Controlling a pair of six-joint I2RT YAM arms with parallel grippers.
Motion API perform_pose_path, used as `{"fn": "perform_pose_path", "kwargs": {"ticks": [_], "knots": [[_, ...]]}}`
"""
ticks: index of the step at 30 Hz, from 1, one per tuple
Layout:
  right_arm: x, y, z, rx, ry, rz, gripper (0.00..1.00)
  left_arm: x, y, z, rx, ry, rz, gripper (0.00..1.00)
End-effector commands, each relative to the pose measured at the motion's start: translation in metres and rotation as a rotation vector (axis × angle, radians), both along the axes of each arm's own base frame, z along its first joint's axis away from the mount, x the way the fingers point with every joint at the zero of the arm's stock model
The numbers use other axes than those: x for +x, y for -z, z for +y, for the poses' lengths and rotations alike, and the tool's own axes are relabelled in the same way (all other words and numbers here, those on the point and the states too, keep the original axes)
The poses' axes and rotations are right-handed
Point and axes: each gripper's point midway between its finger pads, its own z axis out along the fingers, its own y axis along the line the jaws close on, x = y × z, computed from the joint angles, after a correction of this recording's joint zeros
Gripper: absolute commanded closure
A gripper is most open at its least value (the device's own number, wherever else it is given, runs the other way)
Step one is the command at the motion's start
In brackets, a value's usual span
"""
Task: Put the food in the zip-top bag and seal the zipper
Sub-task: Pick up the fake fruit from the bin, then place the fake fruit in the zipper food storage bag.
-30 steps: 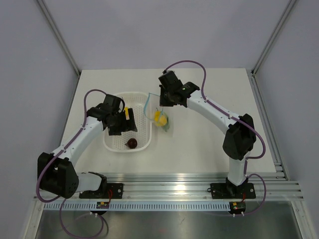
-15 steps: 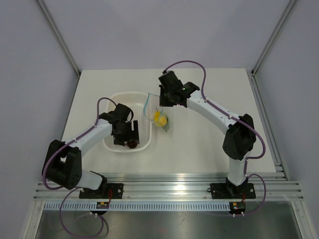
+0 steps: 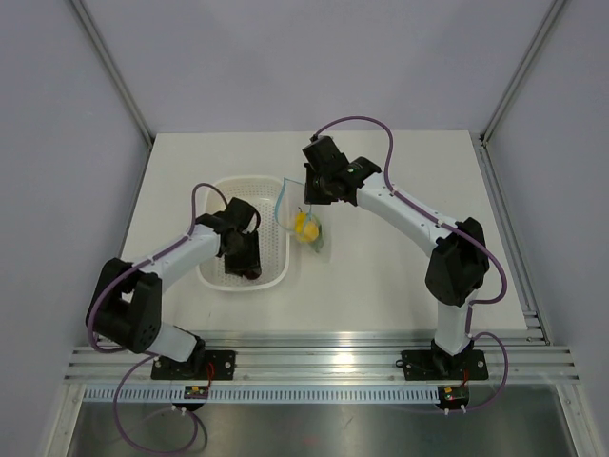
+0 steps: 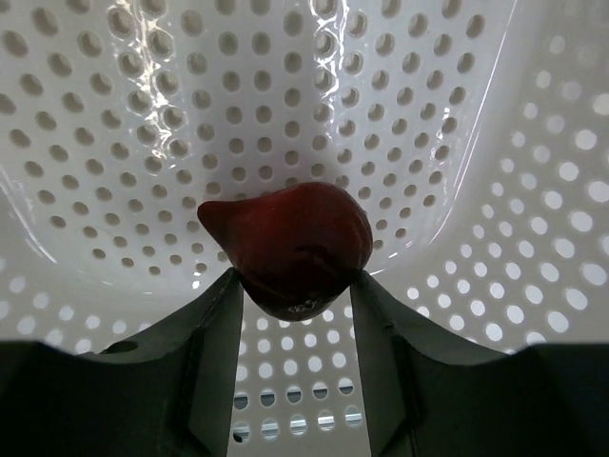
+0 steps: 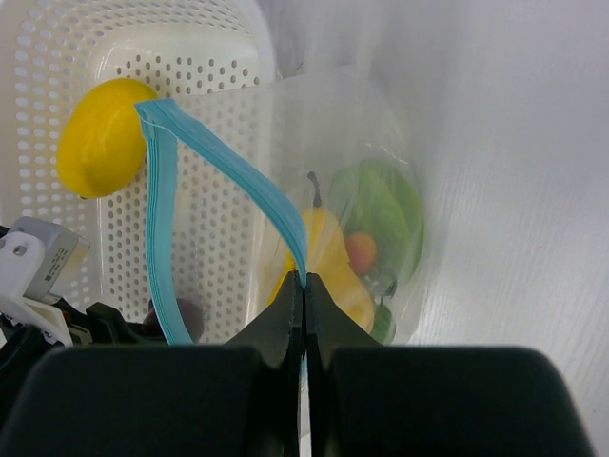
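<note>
The dark red fruit (image 4: 285,238) lies on the floor of the white perforated basket (image 3: 217,195). My left gripper (image 4: 295,278) reaches down into the basket (image 4: 495,143) and is shut on the fruit's sides; in the top view it (image 3: 249,267) stands at the basket's near end. My right gripper (image 5: 304,278) is shut on the light blue zipper (image 5: 162,219) and holds the clear zip-top bag (image 3: 310,230) up with its mouth open beside the basket. Inside the bag are a yellow fruit (image 5: 324,248), the green leaf piece (image 5: 385,205) and red berries (image 5: 360,252). A second yellow fruit (image 5: 100,133) lies in the basket.
The bag hangs just right of the basket's right rim (image 3: 285,238). The white table (image 3: 400,276) runs right of the bag to a metal rail (image 3: 514,276). The arm bases stand on the rail at the near edge (image 3: 314,357).
My left gripper has moved from the basket's middle toward its near end and come down around the dark red fruit. The right gripper and the bag have not moved.
</note>
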Motion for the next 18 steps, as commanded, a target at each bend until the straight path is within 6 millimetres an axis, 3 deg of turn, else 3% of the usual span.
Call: {"fn": "perform_pose_path", "kwargs": {"ticks": [1, 4, 5, 8, 9, 11, 13, 18], "knots": [[0.001, -0.032, 0.001, 0.057, -0.005, -0.069, 1.0, 0.024, -0.035, 0.008, 0.044, -0.027, -0.135, 0.65], [0.0, -0.033, 0.0, 0.055, -0.004, -0.072, 1.0, 0.035, -0.073, 0.009, 0.028, -0.033, -0.231, 0.66], [0.0, -0.032, 0.0, 0.053, -0.004, -0.07, 1.0, 0.042, -0.097, 0.006, 0.002, -0.035, -0.293, 0.66], [0.0, -0.031, -0.001, 0.054, -0.001, -0.068, 1.0, 0.048, -0.13, -0.001, -0.052, -0.016, -0.368, 0.66], [0.0, -0.032, 0.0, 0.061, -0.001, -0.069, 1.0, 0.054, -0.151, -0.006, -0.088, -0.011, -0.419, 0.66], [-0.001, -0.032, 0.001, 0.063, -0.006, -0.068, 1.0, 0.058, -0.173, -0.018, -0.16, 0.001, -0.459, 0.66], [-0.001, -0.032, 0.001, 0.063, -0.005, -0.066, 1.0, 0.063, -0.198, -0.045, -0.301, 0.052, -0.494, 0.66], [-0.002, -0.036, 0.0, 0.069, -0.005, -0.07, 1.0, 0.075, -0.22, -0.089, -0.514, 0.126, -0.494, 0.66]]}}
